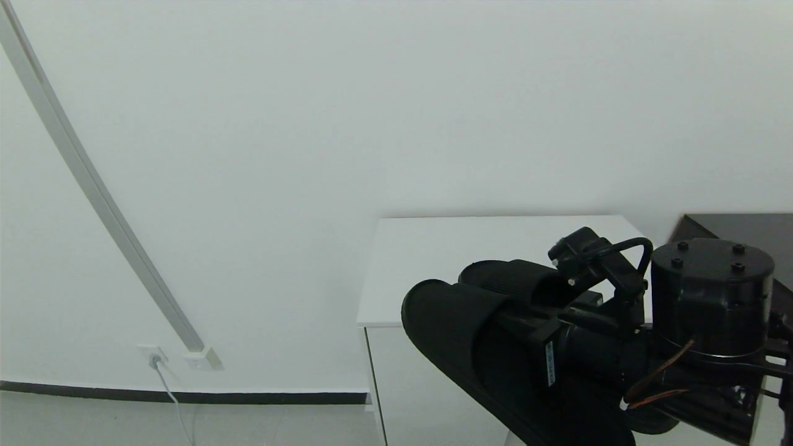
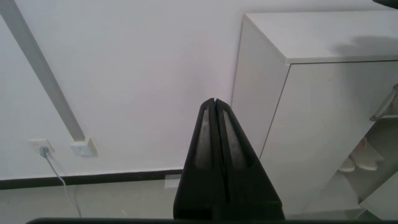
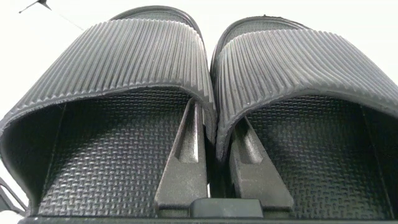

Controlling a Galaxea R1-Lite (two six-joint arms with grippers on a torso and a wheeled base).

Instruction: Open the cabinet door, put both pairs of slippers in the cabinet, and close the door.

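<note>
A pair of black ribbed slippers (image 3: 149, 81) is held side by side, with my right gripper (image 3: 214, 171) shut on their inner walls, one finger (image 3: 183, 162) inside each strap. In the head view the black slippers (image 1: 458, 322) hang in front of the white cabinet (image 1: 471, 260), about level with its top edge. My left gripper (image 2: 214, 106) is shut with nothing in it and hangs beside the cabinet (image 2: 305, 130), aimed at the wall. Low on the cabinet front, a pale pair of slippers (image 2: 362, 157) lies inside an open compartment below a bar handle (image 2: 385, 106).
A white wall stands behind the cabinet, with a slanted cable duct (image 1: 93, 186) and a socket with a plugged cord (image 1: 153, 357) near the grey floor. A dark tabletop (image 1: 743, 226) sits to the cabinet's right. To the cabinet's left the floor lies bare.
</note>
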